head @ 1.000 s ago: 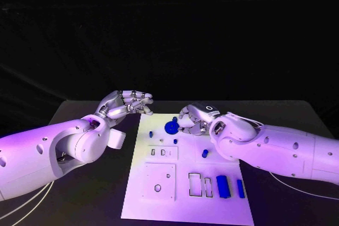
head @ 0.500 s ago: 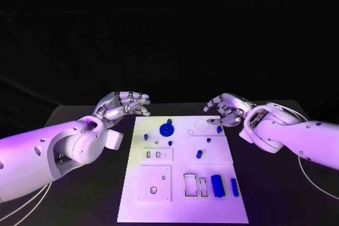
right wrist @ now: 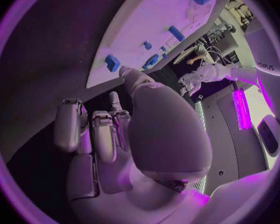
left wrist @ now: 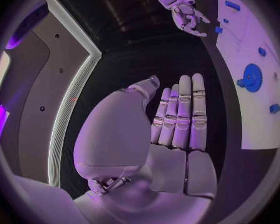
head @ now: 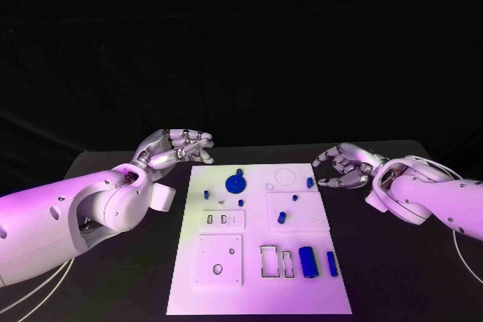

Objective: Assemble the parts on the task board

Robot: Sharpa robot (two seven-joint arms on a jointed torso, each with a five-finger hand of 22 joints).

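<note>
The right hand (head: 342,170) is now off the board (head: 257,287), fingers loosely curled, holding nothing. The left hand (head: 179,149) waits beside the board, also without a part, so I judge one placement is finished.

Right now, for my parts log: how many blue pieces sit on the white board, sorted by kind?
Blue gears: 2
Long blue blocks: 2
Small blue pieces: 5
Total: 9 blue parts on the task board

One task board (head: 257,294); two hands; about nine parts.
</note>
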